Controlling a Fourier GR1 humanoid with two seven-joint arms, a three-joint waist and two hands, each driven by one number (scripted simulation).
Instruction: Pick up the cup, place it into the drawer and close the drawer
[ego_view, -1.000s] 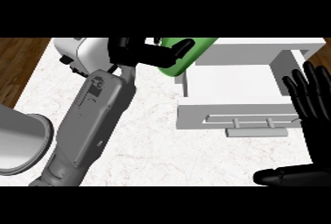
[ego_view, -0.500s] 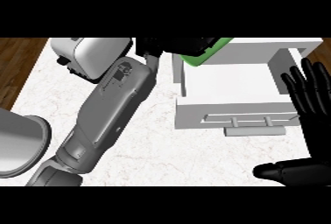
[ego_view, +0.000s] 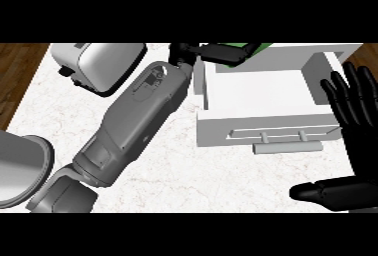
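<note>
White marbled tabletop (ego_view: 170, 165), open drawer (ego_view: 258, 92) at right, cup almost home.

Carried over from beside the drawer a second ago to its far left corner now: green cup (ego_view: 225, 54), clasped in the curled left hand (ego_view: 193, 51) and mostly hidden by it, sitting at or just over the rim rather than clearly inside. Swung along with it, the grey left forearm (ego_view: 136, 120), now lying diagonally up the marble toward that corner. Judged from this: pick-up done, placing under way, release and closing not yet done. Hardly shifted, the right hand (ego_view: 354, 107), fingers straight and spread, resting at the right edge beside the drawer front and its handle (ego_view: 288, 147), well placed for the push. Silver toaster (ego_view: 103, 62) top left, a round grey rim (ego_view: 22, 170) lower left, both well apart from the action.
</note>
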